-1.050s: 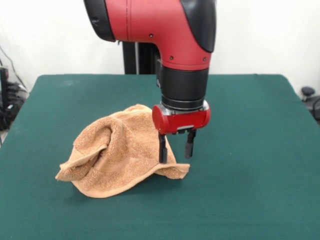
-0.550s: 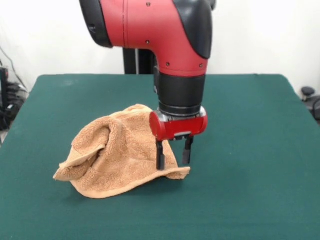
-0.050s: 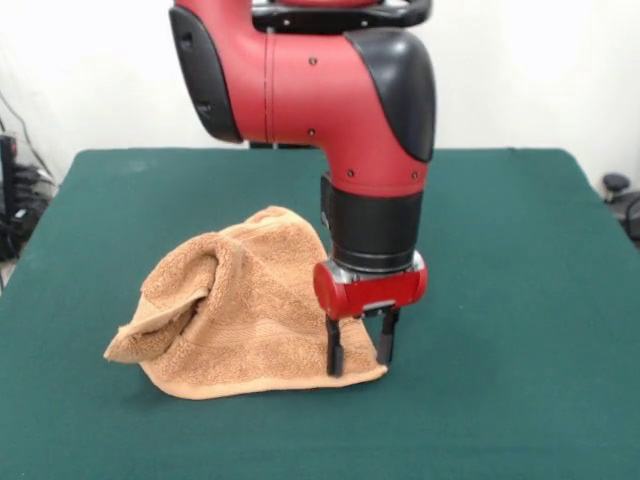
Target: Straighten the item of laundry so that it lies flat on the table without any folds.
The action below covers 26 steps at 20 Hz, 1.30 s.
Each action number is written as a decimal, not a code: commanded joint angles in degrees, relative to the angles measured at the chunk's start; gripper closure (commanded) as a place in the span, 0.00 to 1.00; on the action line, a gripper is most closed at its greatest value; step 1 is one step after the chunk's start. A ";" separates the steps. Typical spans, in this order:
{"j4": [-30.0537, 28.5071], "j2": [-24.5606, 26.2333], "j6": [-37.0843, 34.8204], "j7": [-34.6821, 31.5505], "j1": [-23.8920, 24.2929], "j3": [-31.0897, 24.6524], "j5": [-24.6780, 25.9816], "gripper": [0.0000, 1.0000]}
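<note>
The item of laundry (image 3: 235,315), an orange-tan terry towel, lies crumpled in a raised heap on the green table (image 3: 500,250), left of centre. Its left side is folded over into a thick roll, and a woven band runs along its near edge. My gripper (image 3: 361,352) is open and low over the towel's near right corner. One finger (image 3: 335,357) stands in front of the cloth. The other is at the corner's right edge. I cannot tell whether the tips touch the cloth.
Dark equipment and cables (image 3: 12,200) sit beyond the table's left edge. A small black object (image 3: 617,185) sits past its right edge. The red arm (image 3: 330,100) hangs over the table's middle, hiding the part of the table behind it.
The gripper has moved down and toward the table's near edge, from beside the towel's raised right fold to its near right corner. That corner now lies flatter. The fingers stay apart.
</note>
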State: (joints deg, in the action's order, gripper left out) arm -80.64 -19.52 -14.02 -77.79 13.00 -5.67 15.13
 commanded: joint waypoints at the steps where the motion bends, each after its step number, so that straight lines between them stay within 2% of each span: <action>1: 3.56 6.11 -0.96 -6.34 -1.21 -2.08 0.47 0.00; 7: 4.86 7.60 -0.88 -6.17 -0.70 -3.36 -0.05 0.00; 16: 1.22 7.47 2.72 -12.93 -4.10 -0.61 -2.73 0.00; 17: 0.82 7.43 3.05 -13.01 -4.11 -0.57 -3.18 1.00; 22: -0.59 6.31 2.84 -14.30 -5.96 1.49 -3.74 1.00; 26: -1.85 5.90 2.51 -13.36 -5.07 0.94 -4.13 1.00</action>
State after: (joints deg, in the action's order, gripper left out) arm -79.68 -18.82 -13.35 -77.79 9.40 -2.92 13.48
